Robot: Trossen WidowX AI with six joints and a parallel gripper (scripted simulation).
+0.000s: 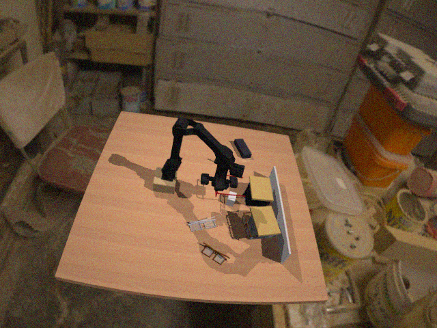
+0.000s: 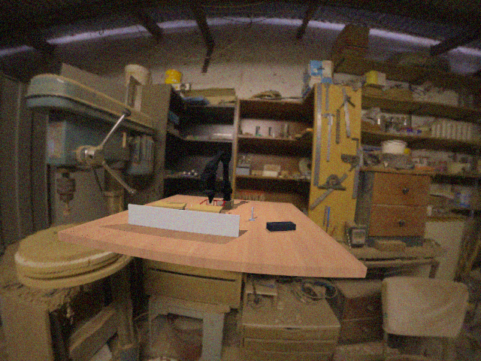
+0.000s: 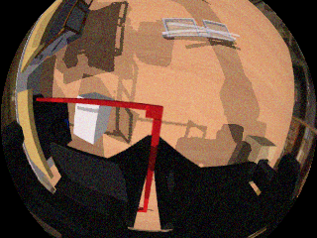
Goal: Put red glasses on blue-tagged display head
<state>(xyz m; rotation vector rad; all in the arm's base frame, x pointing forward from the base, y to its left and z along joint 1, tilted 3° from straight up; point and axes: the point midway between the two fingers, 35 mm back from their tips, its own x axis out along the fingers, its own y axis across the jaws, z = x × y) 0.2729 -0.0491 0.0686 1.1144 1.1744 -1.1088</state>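
The red glasses (image 1: pixel 231 194) (image 2: pixel 217 201) (image 3: pixel 99 103) hang in my gripper (image 1: pixel 220 188) (image 3: pixel 153 140). It is shut on their front frame, and the temples extend toward the heads. The black head (image 1: pixel 261 188) (image 3: pixel 52 119) has a flat yellow top. One temple tip overlaps it in the wrist view; contact cannot be told. A tiny blue mark (image 3: pixel 66 121) shows at its edge. The other head (image 1: pixel 264 220) is blue-grey below its yellow top, with a dark frame (image 3: pixel 75 21) at its face. The noses and ears cannot be made out.
A white block (image 1: pixel 231 198) (image 3: pixel 88 121) stands before the black head. A pale panel (image 1: pixel 281 215) (image 2: pixel 182 219) stands behind both heads. Silver glasses (image 1: pixel 201 224) (image 3: pixel 199 33) and brown glasses (image 1: pixel 214 254) lie on the table. A dark case (image 1: pixel 242 148) (image 2: pixel 280 226) lies farther back.
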